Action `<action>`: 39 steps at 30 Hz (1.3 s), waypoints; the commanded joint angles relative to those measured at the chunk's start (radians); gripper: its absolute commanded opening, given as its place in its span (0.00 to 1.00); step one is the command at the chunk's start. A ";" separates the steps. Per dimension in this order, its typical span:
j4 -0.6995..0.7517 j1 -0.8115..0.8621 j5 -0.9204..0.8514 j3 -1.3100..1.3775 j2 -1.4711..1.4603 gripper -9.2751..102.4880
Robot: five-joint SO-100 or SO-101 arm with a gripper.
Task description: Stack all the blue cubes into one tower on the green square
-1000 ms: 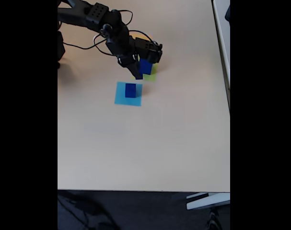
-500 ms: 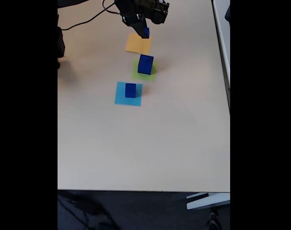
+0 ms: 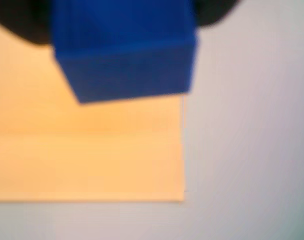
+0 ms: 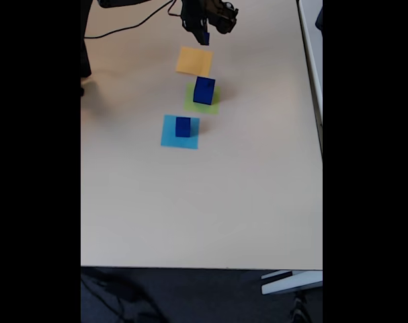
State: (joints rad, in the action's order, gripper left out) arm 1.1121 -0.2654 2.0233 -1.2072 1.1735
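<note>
Fixed view: the arm reaches in from the top edge, its gripper (image 4: 204, 35) raised above the orange square (image 4: 193, 61), jaws clenched on a small blue cube (image 4: 205, 38). A larger cube (image 4: 204, 90) stands on the green square (image 4: 213, 103); another cube (image 4: 183, 126) stands on the light-blue square (image 4: 170, 137). Wrist view: the held cube (image 3: 124, 50), blurred, above the orange square (image 3: 86, 155).

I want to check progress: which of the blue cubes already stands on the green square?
The biggest cube, in the middle of the row. The mid-sized cube stands on the light-blue square, and the gripper holds the smallest cube above the orange square.
</note>
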 commanded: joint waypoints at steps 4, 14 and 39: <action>-0.100 -0.006 0.012 -0.146 0.064 0.12; -0.158 0.011 -0.003 -0.267 0.115 0.12; -0.156 0.026 -0.064 -0.181 0.089 0.16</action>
State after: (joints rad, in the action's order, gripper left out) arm 0.9679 -0.2470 1.9696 -1.4573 1.1904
